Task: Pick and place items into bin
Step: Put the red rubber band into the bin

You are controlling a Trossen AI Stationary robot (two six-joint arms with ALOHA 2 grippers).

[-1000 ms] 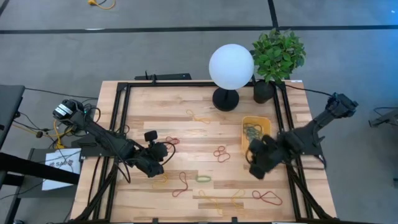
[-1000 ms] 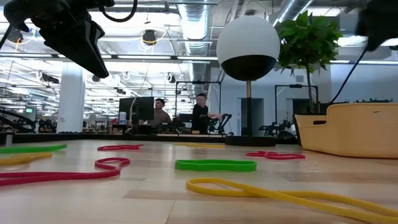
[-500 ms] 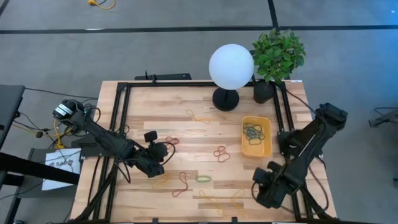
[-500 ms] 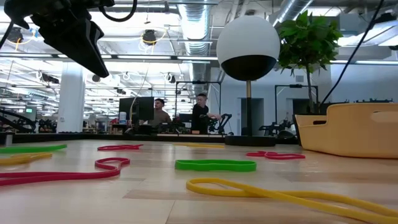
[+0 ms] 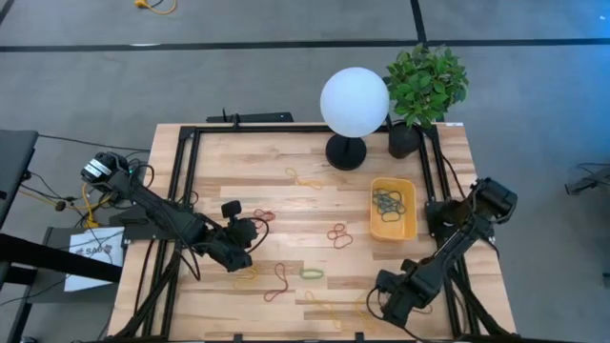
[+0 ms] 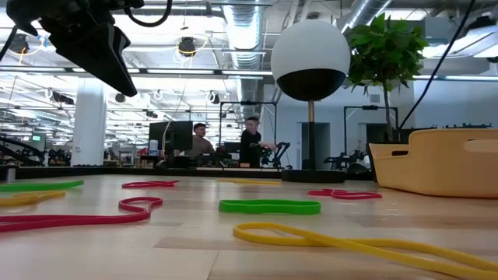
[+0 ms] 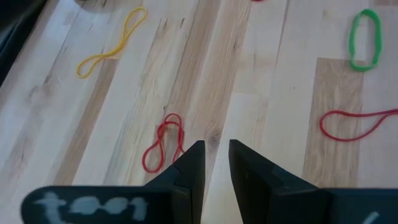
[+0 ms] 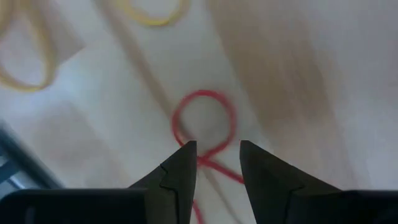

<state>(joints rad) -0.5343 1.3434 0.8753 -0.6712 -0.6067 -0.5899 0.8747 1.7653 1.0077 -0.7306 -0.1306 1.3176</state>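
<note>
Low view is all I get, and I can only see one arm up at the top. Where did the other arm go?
Observer: The right gripper is down by the table edge farthest from the lamp, above a red band.
Operator: Did it grab the band?
Observer: No. Its fingers are open, and the red band lies flat on the wood just ahead of them.
Operator: Is anything in the bin? I only see its side.
Observer: Yes, a small pile of dark bands lies inside the bin.
</note>
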